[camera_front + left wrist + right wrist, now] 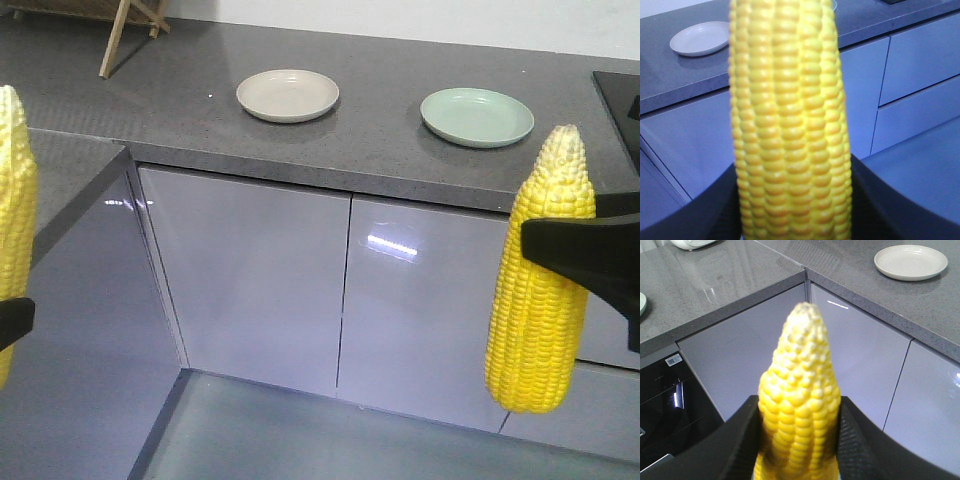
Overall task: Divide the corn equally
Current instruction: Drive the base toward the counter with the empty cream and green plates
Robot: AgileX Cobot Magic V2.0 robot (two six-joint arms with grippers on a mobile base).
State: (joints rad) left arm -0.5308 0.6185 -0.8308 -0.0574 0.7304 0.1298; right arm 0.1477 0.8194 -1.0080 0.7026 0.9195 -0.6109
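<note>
On the black oven front (670, 405) under the bench there is a small white sticker (673, 359), but its writing is too small to read. The bench (380, 150) is dark grey stone with tiny specks, and it bends round a corner. Below it are smooth, shiny, pale grey cupboard doors (250, 280) that catch the light. Two round, shallow plates lie on the bench, well apart from each other: a cream plate (287, 95) and a pale green plate (477, 116). Some wooden legs (118, 40) stand at the far left of the bench, and a black cooktop (620, 100) is at the far right. The corn is held up in the air in front of the cupboards, one cob on each side. The left pincer (795, 210) is closed around the left cob (787, 100), with a black finger pressed on each side. The right pincer (799, 440) grips the right cob (800, 370) the same way. Both cobs stand upright with the tip on top. They are bright yellow and bumpy, with neat rows of kernels, and the right cob gets thin and pale at its top.
</note>
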